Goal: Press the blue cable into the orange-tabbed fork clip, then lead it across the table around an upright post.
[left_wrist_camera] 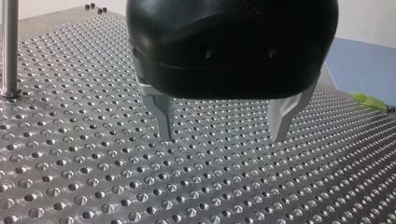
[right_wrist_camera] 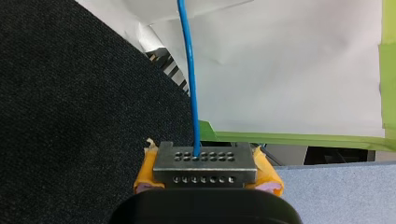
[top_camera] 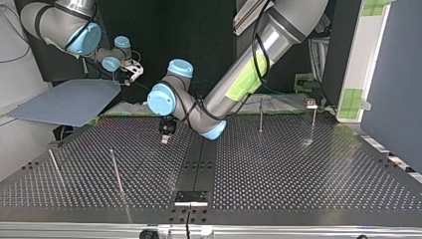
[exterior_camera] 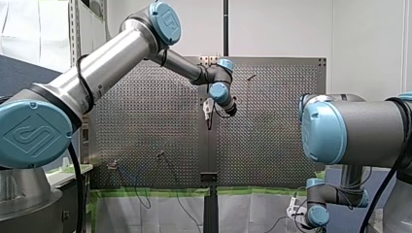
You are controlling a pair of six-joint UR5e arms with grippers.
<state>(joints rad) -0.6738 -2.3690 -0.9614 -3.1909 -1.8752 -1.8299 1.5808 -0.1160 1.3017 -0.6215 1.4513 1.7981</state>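
**Blue cable (right_wrist_camera: 189,70) gripped off the table; left gripper (left_wrist_camera: 219,133) empty over the plate**
The cable is held at the metal block between the yellow pads of the right gripper (right_wrist_camera: 204,161), beyond the perforated table (left_wrist_camera: 70,186), presumably for carrying to the clip, which cannot be made out. The left gripper's metal fingers are spread just above the table near an upright post (left_wrist_camera: 9,46), probably to guide. No writing is legible; only an emblem is seen on the blue joint caps (exterior_camera: 31,133).
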